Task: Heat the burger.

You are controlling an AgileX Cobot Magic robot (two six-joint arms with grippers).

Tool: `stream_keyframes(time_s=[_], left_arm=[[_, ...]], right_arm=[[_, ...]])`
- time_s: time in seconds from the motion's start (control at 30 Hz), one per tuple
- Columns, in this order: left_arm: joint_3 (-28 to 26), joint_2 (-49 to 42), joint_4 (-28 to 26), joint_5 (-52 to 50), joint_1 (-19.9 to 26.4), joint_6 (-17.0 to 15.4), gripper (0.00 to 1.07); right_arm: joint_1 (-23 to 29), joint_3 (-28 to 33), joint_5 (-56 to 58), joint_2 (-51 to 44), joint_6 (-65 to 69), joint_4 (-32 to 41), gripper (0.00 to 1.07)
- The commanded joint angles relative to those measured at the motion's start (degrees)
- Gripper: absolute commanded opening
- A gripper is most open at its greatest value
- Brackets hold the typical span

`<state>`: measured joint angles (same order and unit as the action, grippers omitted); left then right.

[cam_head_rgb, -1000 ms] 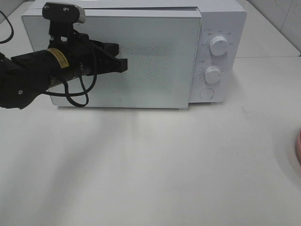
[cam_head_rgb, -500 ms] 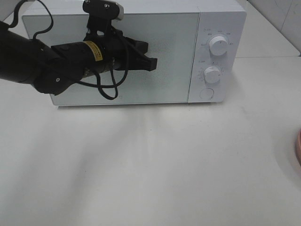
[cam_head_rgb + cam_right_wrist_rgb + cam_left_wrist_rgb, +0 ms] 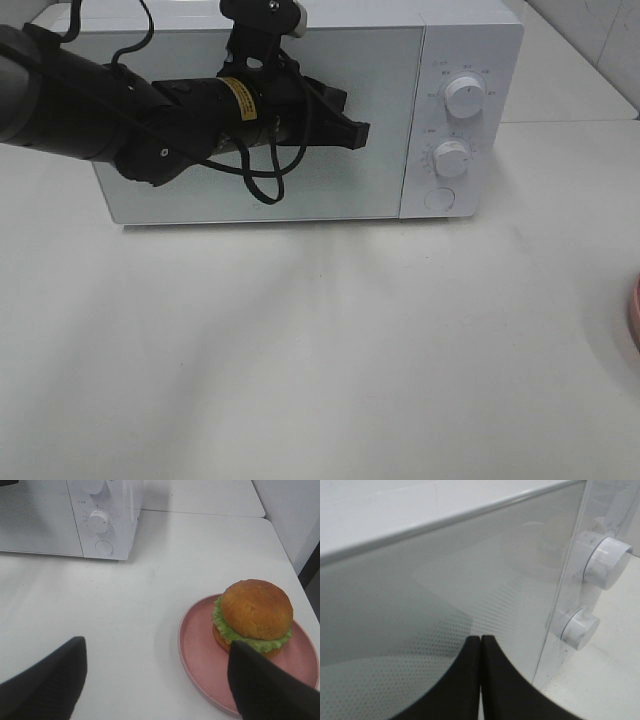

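Pushed shut! Seeing the microwave [image 3: 470,60] door [image 3: 380,170] flush with the white body now, after standing ajar on the control-panel side a second ago. Closed a moment already: fully home half a second back, still fully seated at this instant.

Swept across with it, the left arm [image 3: 90,110], travelling from the hinge side of the glass toward the control panel. Now lying across the upper half of the door, cable looping below.

Leading that sweep, the left gripper [image 3: 355,132], pinched tight with nothing between the jaws. Confirmed up close from the wrist: two black fingertips [image 3: 470,680] pressed together, right at the dotted glass, contact itself hard to call.

Over to the other side: hovering with jaws spread wide and holding nothing, the right gripper [image 3: 155,677], above bare table [image 3: 320,350].

Sitting just ahead of it, the pink plate [image 3: 200,670], well apart from the microwave. Resting on that plate, upright and untouched, the burger [image 3: 256,611].

Meaning for the task? Looks like a wrinkle: door sealed, food outside. No telling through the glass what lies inside, either. Probably calls for opening up again before loading, unless treated as a reset.

Smallest last: two dials, upper [image 3: 466,97] and lower [image 3: 452,158], plus a round button [image 3: 439,199], none touched yet. Heating not begun.
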<state>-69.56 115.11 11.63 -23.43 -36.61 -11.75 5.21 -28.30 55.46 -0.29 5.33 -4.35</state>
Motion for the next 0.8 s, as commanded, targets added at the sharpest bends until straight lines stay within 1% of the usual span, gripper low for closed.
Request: stream_keyframes(time_s=[0.03, 0.1, 0.17, 0.2, 0.23, 0.27, 0.3, 0.33, 0.37, 0.4, 0.43, 0.47, 0.5, 0.53, 0.57, 0.6, 0.63, 0.67, 0.7, 0.73, 0.77, 0.8], left_arm=[[0.1, -1.7, -4.4, 3.3, 0.3, -0.2, 0.0], [2.5, -4.1, -4.3, 4.9, -1.3, -0.1, 0.0], [3.5, -5.0, -4.3, 5.2, -1.9, -0.1, 0.01], [5.3, -6.9, -4.3, 7.0, -2.9, -0.2, 0.1], [5.3, -6.9, -4.3, 7.0, -2.9, -0.2, 0.1], [6.8, -9.3, -4.1, 9.7, -3.8, -0.2, 0.26], [7.5, -10.4, -3.9, 11.5, -4.4, -0.2, 0.38], [7.5, -10.4, -3.9, 11.5, -4.4, -0.2, 0.38], [8.6, -12.8, -3.9, 15.2, -5.4, -0.3, 0.66], [8.6, -12.8, -3.9, 15.2, -5.4, -0.3, 0.66], [9.1, -14.2, -3.9, 17.8, -6.1, -0.3, 0.77], [9.5, -16.5, -3.9, 24.5, -7.3, -0.3, 0.99], [9.5, -16.5, -3.9, 24.5, -7.3, -0.3, 0.99], [9.5, -17.5, -3.9, 27.6, -7.8, -0.3, 1.02], [9.5, -19.9, -3.9, 34.5, -8.7, -0.2, 1.01], [9.5, -19.9, -3.9, 34.5, -8.7, -0.2, 1.01], [9.3, -21.0, -4.0, 37.1, -8.8, -0.2, 1.01], [9.3, -22.8, -4.1, 42.2, -8.8, -0.3, 1.01], [9.3, -22.8, -4.1, 42.2, -8.8, -0.3, 1.01], [9.3, -24.7, -4.1, 47.1, -8.8, -0.3, 1.01], [9.3, -24.7, -4.1, 47.1, -8.8, -0.3, 1.01], [9.3, -25.4, -4.0, 49.3, -8.8, -0.2, 1.01]], right_arm=[[-0.2, 0.2, -0.4, -1.5, -0.3, -0.1, 0.75], [-0.2, 0.2, -0.4, -1.5, -0.3, -0.1, 0.75], [-0.2, 0.2, -0.4, -1.5, -0.3, -0.1, 0.75], [-0.2, 0.2, -0.4, -1.5, -0.3, -0.1, 0.75], [-0.2, 0.2, -0.4, -1.5, -0.3, -0.1, 0.75], [-0.2, 0.2, -0.4, -1.5, -0.3, -0.1, 0.75], [-0.2, 0.2, -0.4, -1.5, -0.3, -0.1, 0.75], [-0.2, 0.2, -0.4, -1.5, -0.3, -0.1, 0.75], [-0.2, 0.2, -0.4, -1.5, -0.3, -0.1, 0.75], [-0.2, 0.2, -0.4, -1.5, -0.3, -0.1, 0.75], [-0.2, 0.2, -0.4, -1.5, -0.3, -0.1, 0.75], [-0.2, 0.2, -0.4, -1.5, -0.3, -0.1, 0.75], [-0.2, 0.2, -0.4, -1.5, -0.3, -0.1, 0.75], [-0.2, 0.2, -0.4, -1.5, -0.3, -0.1, 0.75], [-0.2, 0.2, -0.4, -1.5, -0.3, -0.1, 0.75], [-0.2, 0.2, -0.4, -1.5, -0.3, -0.1, 0.75], [-0.2, 0.2, -0.4, -1.5, -0.3, -0.1, 0.75], [-0.2, 0.2, -0.4, -1.5, -0.3, -0.1, 0.75], [-0.2, 0.2, -0.4, -1.5, -0.3, -0.1, 0.75], [-0.2, 0.2, -0.4, -1.5, -0.3, -0.1, 0.75], [-0.2, 0.2, -0.4, -1.5, -0.3, -0.1, 0.75], [-0.2, 0.2, -0.4, -1.5, -0.3, -0.1, 0.75]])
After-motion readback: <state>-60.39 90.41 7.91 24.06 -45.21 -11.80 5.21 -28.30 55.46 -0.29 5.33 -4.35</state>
